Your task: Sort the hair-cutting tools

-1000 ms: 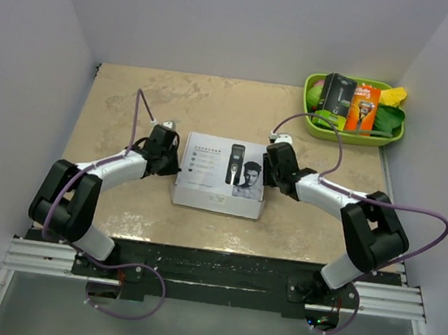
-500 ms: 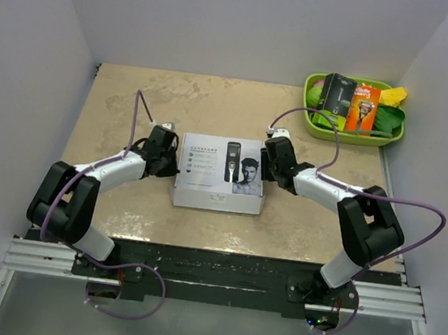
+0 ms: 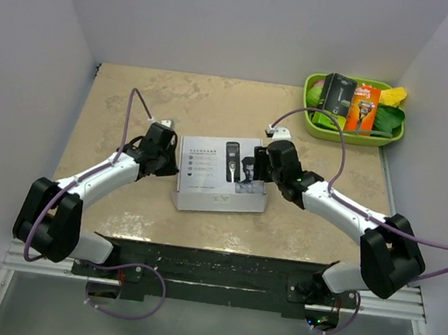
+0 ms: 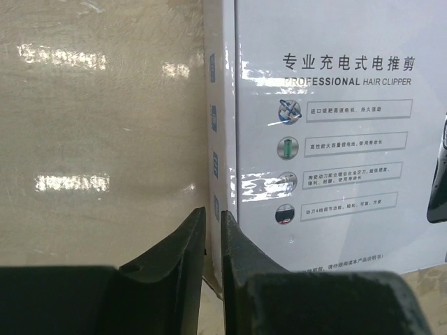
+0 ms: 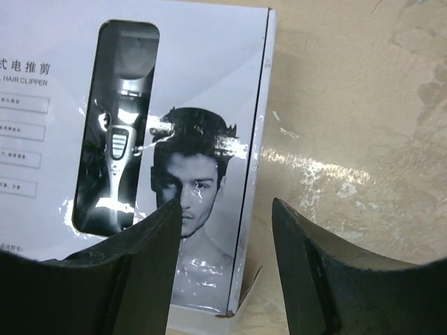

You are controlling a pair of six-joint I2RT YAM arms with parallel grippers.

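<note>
Beige table (image 3: 134, 99) fills most of the top view, and the white box (image 3: 214, 179) lies flat in the middle of the frame, between the two arms. Far off in the upper right sits the green tray (image 3: 350, 137) with packed razors, and nobody touches it. A second ago the right gripper (image 3: 258, 165) was just beside the box. Now it has slid left over the box's right edge and hides part of the printed man's face. Its fingers (image 5: 157, 244) are spread wide, one over the lid and one over bare table. The left gripper (image 3: 169, 159) waits at the box's left edge, fingers (image 4: 183, 251) pressed nearly together, and I cannot tell if they nip any card. The hair clipper (image 5: 117, 160) seems to be a picture printed on the lid, so any real one is still packed. I think opening the box comes next, and no sorting has begun.
</note>
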